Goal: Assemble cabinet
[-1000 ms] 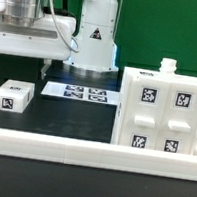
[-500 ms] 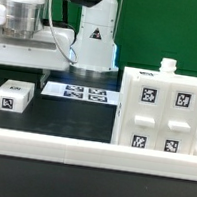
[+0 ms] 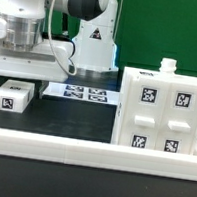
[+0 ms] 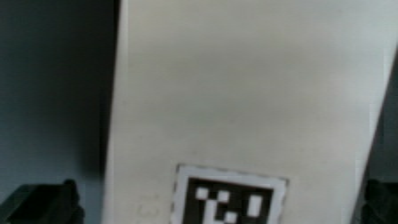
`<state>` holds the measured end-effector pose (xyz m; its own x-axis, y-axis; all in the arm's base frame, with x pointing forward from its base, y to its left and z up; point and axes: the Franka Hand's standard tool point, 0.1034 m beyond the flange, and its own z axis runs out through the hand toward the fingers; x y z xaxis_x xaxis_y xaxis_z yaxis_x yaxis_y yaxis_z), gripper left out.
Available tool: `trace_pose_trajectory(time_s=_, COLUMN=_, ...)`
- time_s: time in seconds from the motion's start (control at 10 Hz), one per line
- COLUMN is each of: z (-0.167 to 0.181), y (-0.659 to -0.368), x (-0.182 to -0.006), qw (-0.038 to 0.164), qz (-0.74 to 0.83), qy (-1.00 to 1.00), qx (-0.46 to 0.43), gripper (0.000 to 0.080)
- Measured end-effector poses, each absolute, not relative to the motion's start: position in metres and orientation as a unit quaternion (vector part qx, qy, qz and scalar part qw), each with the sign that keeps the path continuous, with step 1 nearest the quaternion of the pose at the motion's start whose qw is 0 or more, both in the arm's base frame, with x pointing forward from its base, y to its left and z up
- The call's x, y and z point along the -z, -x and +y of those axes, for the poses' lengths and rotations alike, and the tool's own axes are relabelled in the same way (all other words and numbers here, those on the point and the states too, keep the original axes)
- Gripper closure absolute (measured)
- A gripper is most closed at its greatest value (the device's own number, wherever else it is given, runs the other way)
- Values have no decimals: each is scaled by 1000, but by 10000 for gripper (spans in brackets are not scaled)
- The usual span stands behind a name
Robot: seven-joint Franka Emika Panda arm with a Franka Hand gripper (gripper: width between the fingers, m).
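One gripper (image 4: 210,200) is hanging released, its fingers (image 4: 39,200) spread to either side of the small white block (image 3: 8,97), which is lying by the tabletop's edge on the exterior view's left. The marker board (image 3: 87,93) is lying mid-table. The large white box (image 3: 163,115) is sitting at the near corner on the exterior view's right.

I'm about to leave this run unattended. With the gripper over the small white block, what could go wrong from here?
1. In the wrist view the small white block sits off-centre in the open gripper, closer to one finger; closing may shove or twist it instead of gripping it squarely.
2. In the exterior view the block lies near the border rail; if pushed, it might slide against it.
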<state>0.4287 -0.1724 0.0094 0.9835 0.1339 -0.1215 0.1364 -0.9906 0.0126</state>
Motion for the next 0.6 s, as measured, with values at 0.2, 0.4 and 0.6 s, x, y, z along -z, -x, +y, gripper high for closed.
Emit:
trace_pose_trajectory(time_s=0.2, z=-170, y=-430, x=-9, qw=11, qz=73, qy=-996, qx=59, gripper=2)
trace_pose_trajectory(time_s=0.4, z=-171, y=-431, x=-9, qw=12, qz=74, qy=-996, qx=58, gripper=241)
trace_pose_trajectory(time_s=0.6, z=-171, y=-431, x=-9, qw=12, qz=74, qy=-996, qx=58, gripper=239)
